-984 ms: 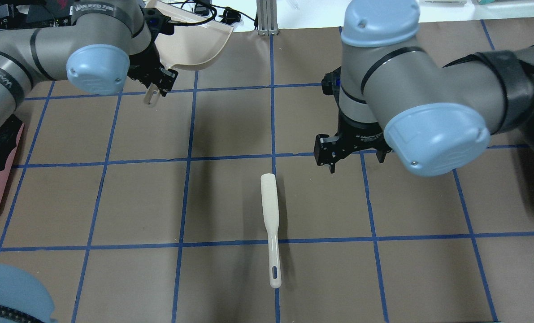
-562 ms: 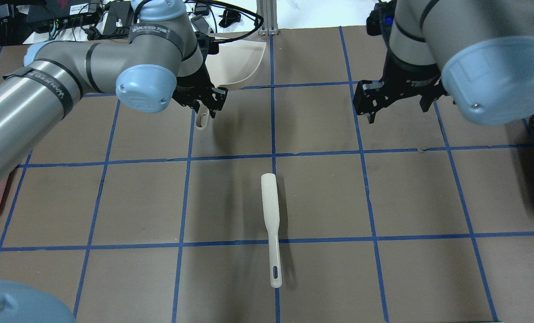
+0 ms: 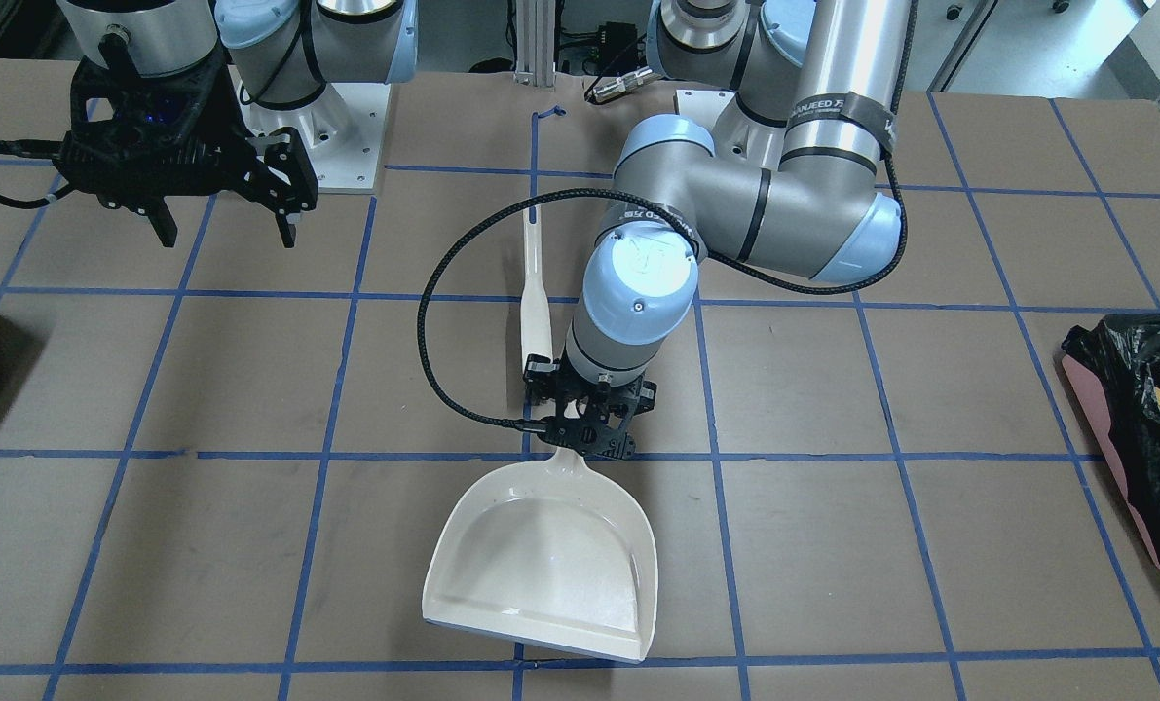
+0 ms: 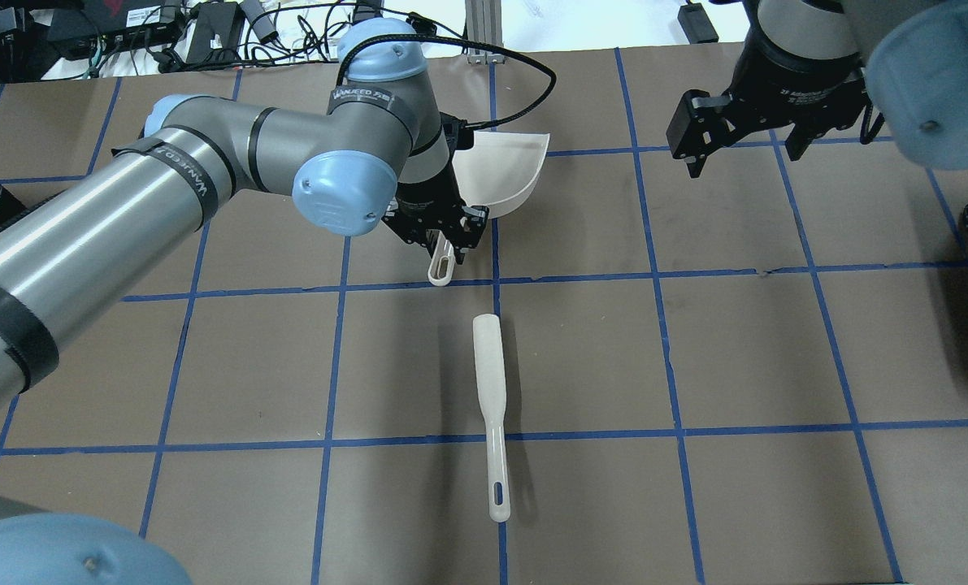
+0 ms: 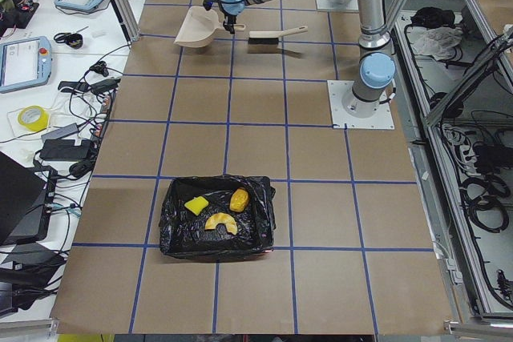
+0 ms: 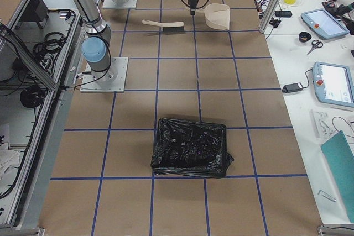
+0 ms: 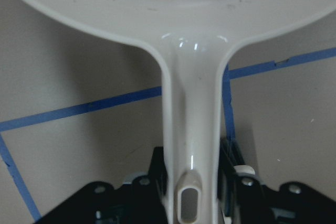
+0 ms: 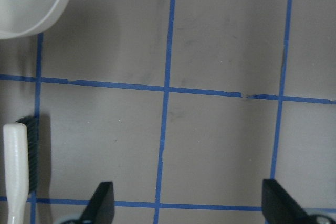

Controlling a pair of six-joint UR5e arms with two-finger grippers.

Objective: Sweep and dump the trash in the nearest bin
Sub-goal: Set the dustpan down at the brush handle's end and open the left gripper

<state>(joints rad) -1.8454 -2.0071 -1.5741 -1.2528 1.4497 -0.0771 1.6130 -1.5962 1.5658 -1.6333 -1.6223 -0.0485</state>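
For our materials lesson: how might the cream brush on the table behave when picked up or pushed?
The brush looks like moulded plastic: probably stiff and light. Its glossy handle may slip. Standing on narrow bristles, it could tip if pushed sideways.

The desk (image 4: 776, 366) is brown with a blue line grid, the dustpan (image 3: 541, 555) and brush (image 4: 490, 366) are cream with black brush bristles, the bin (image 3: 1110, 458) is pink-sided with a glossy black liner, the trash (image 5: 219, 224) is yellow to tan, and the arms (image 4: 126, 203) are grey with pale-blue caps.
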